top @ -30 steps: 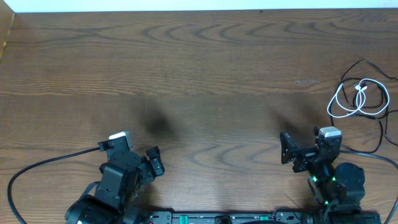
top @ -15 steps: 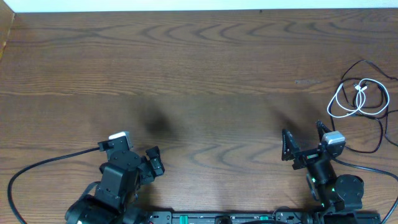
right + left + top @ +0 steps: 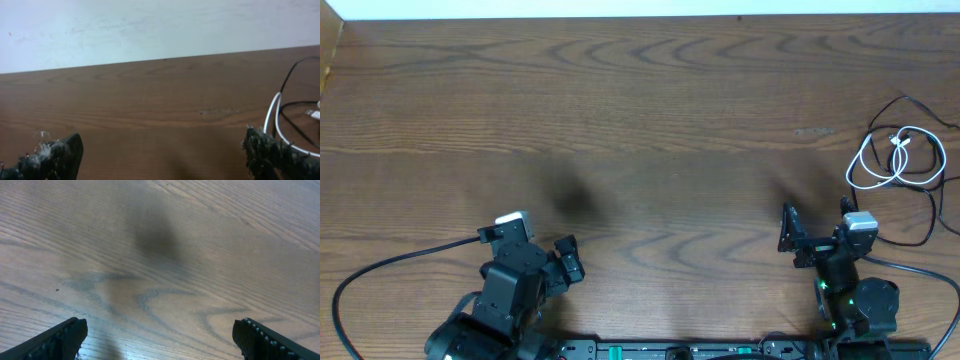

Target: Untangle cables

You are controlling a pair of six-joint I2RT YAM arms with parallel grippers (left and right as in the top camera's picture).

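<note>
A white cable lies coiled at the table's far right, tangled with a thin black cable that loops around and through it. Both show at the right edge of the right wrist view, the white cable and the black cable. My right gripper is open and empty, on the near side of the cables and a little to their left. My left gripper is open and empty near the front left, far from the cables. In the left wrist view, its fingers frame bare wood.
The wooden table fills the overhead view. A thick black arm cord curves at the front left. A pale wall rises behind the table's far edge in the right wrist view.
My right gripper has swung right and turned toward the cables, with its wrist shifting slightly nearer the front edge. The left arm and the cables have not moved.
</note>
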